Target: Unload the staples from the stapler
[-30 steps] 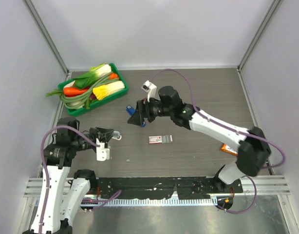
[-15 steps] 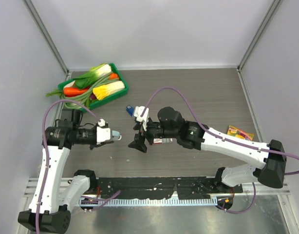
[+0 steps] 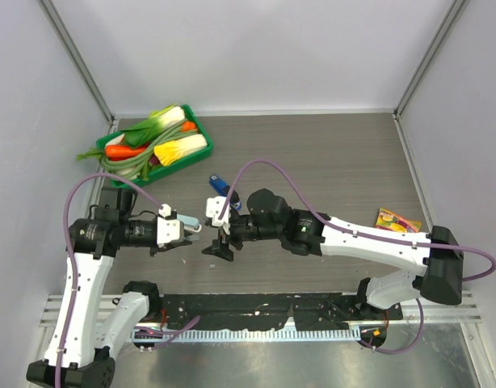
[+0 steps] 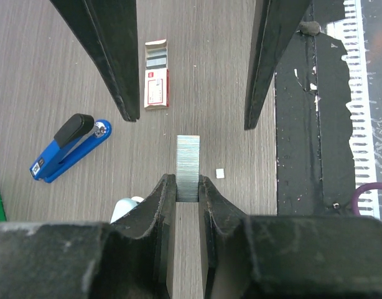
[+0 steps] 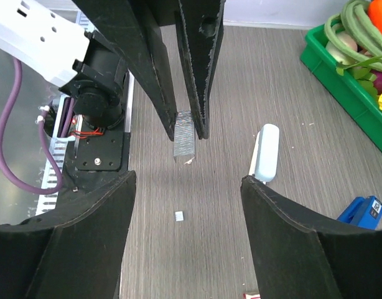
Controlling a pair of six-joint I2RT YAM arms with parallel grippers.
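Between the fingers (image 4: 161,208) of the left gripper (image 4: 186,184), nearly closed, sits a strip of staples (image 4: 188,159), apparently already out of the stapler (image 5: 265,152) just beside that gripper. Facing the left gripper, the right gripper (image 5: 188,179) gapes wide and empty; handing off or setting down the strip seems all that is left.

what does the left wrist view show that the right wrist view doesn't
Only the left wrist view: the red-and-white box in full, and the whole blue stapler, of which the right wrist view catches just a corner. Only the right wrist view: the vegetables in the green tray and the left arm's white body. Both: the staple strip pinched in the left gripper, the open right gripper, the pale stapler and a small white scrap.
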